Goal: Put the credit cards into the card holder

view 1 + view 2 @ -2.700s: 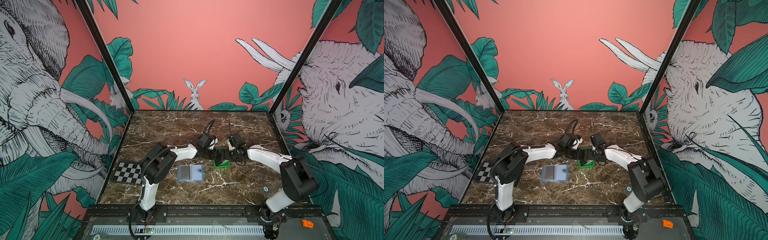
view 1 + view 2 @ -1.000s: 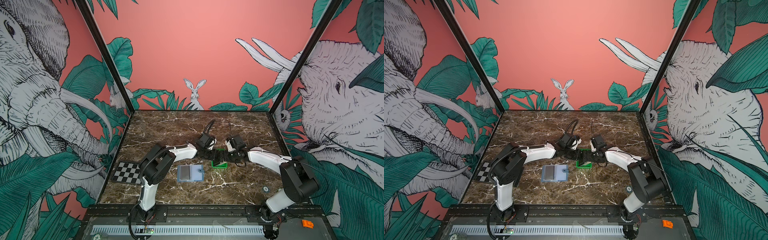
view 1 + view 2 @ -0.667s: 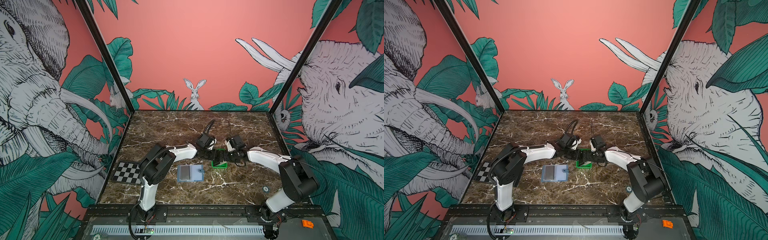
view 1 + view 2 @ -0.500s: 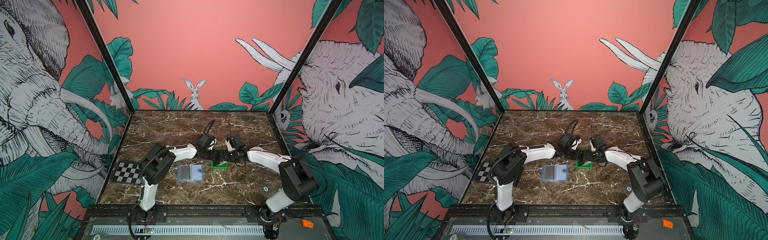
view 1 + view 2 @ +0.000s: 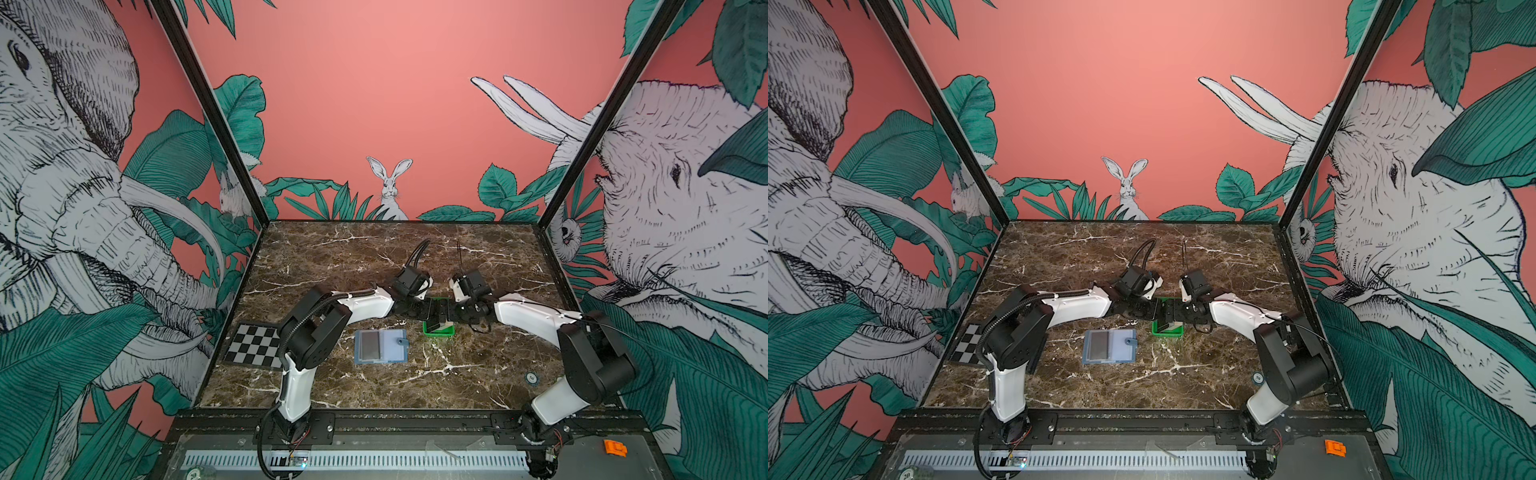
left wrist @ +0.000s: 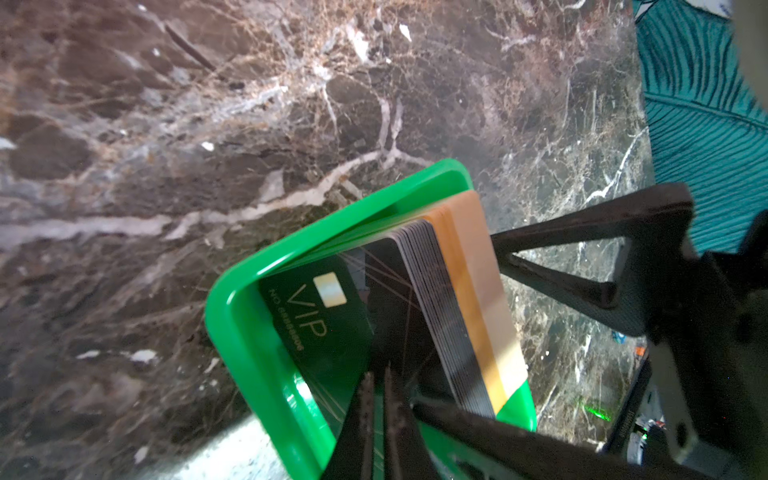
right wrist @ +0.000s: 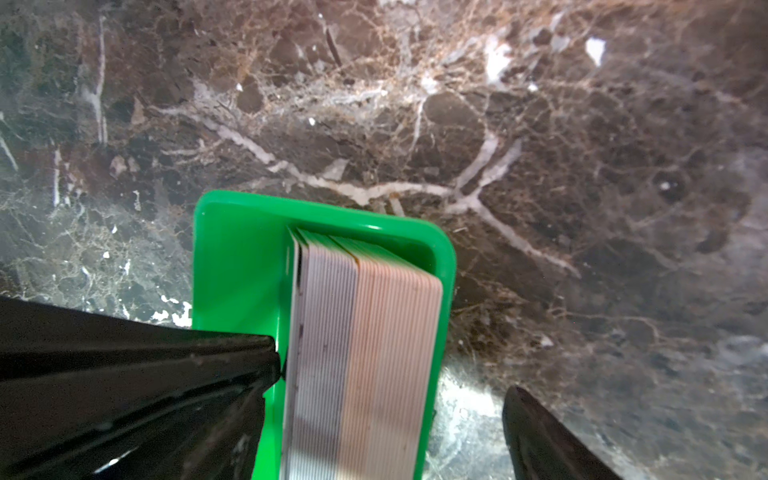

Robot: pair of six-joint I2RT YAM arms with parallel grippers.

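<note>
Several grey and tan credit cards (image 7: pixel 365 332) stand on edge as a stack (image 6: pixel 461 307) in a green tray (image 6: pixel 237 332). A black VIP card (image 6: pixel 320 324) leans apart from them. My left gripper (image 6: pixel 377 376) is shut, its tips inside the tray at the black card; a pinch does not show. My right gripper (image 7: pixel 392 374) is open astride the stack, one finger (image 7: pixel 249 357) against its grey side and the other outside the tray wall. The card holder (image 5: pixel 380 347) lies open and flat to the left of the tray (image 5: pixel 438 332), with a grey card (image 5: pixel 370 345) in one sleeve.
A checkerboard plate (image 5: pixel 254 351) lies at the table's left edge, beside my left arm. A small round disc (image 5: pixel 531 377) sits front right. Both grippers meet over the tray mid-table in both top views, left gripper (image 5: pixel 1152 309) and right gripper (image 5: pixel 1173 311).
My right gripper has come in leftward over the tray and around the card stack, its jaws narrowing slightly. The left arm has stayed where it was.
</note>
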